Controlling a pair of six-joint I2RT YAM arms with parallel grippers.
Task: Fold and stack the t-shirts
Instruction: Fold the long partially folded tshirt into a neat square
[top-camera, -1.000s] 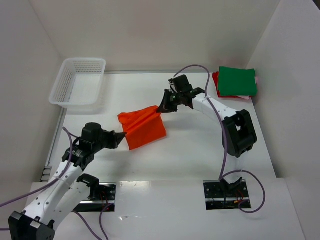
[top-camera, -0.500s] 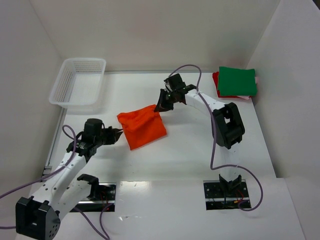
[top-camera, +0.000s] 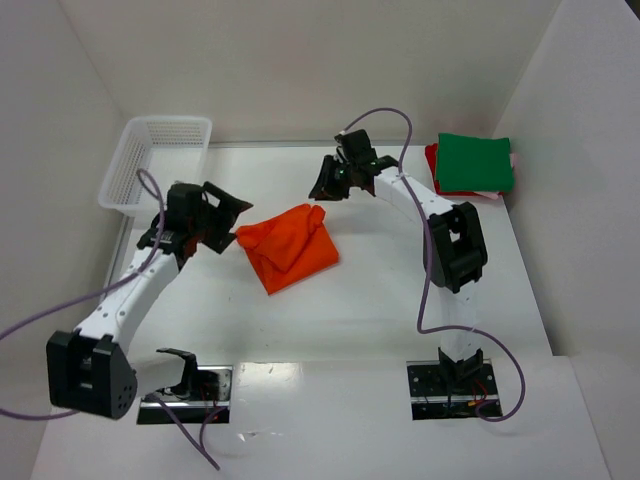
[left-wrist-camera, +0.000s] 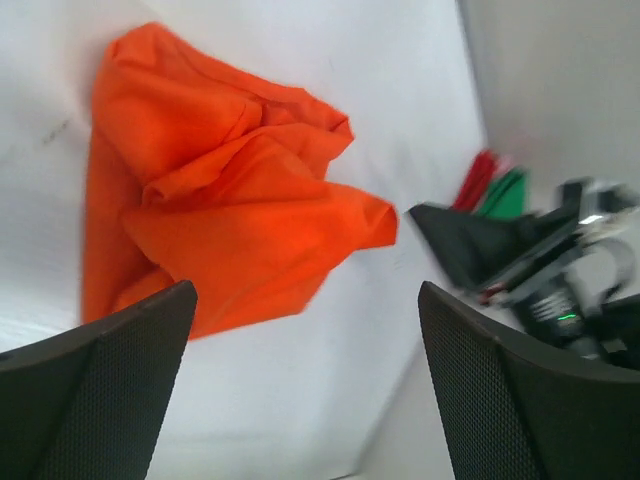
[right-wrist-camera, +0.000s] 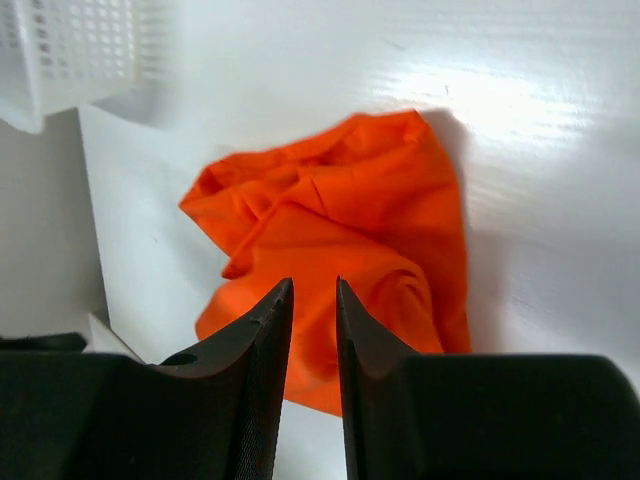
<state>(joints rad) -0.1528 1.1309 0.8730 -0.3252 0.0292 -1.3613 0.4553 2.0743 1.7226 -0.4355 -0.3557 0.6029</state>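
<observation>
The bright orange t-shirt (top-camera: 288, 247) lies in a crumpled, half-folded heap on the middle of the table, and shows in both wrist views (left-wrist-camera: 220, 210) (right-wrist-camera: 340, 240). My left gripper (top-camera: 232, 215) hovers just left of it, jaws wide open and empty (left-wrist-camera: 308, 300). Just behind the shirt's far corner is my right gripper (top-camera: 322, 188); its jaws stand a narrow gap apart with nothing between them (right-wrist-camera: 314, 285). A stack of folded t-shirts (top-camera: 474, 162), green on top of red and pale pink, sits at the far right corner.
A white mesh basket (top-camera: 158, 160) stands at the far left, just behind my left arm; its corner shows in the right wrist view (right-wrist-camera: 70, 50). White walls close in the table on the left, back and right.
Both grippers have let go of the orange t-shirt, which dropped into a heap. The left gripper swung back toward the basket and opened wide; the right one drew back slightly and parted a little.
</observation>
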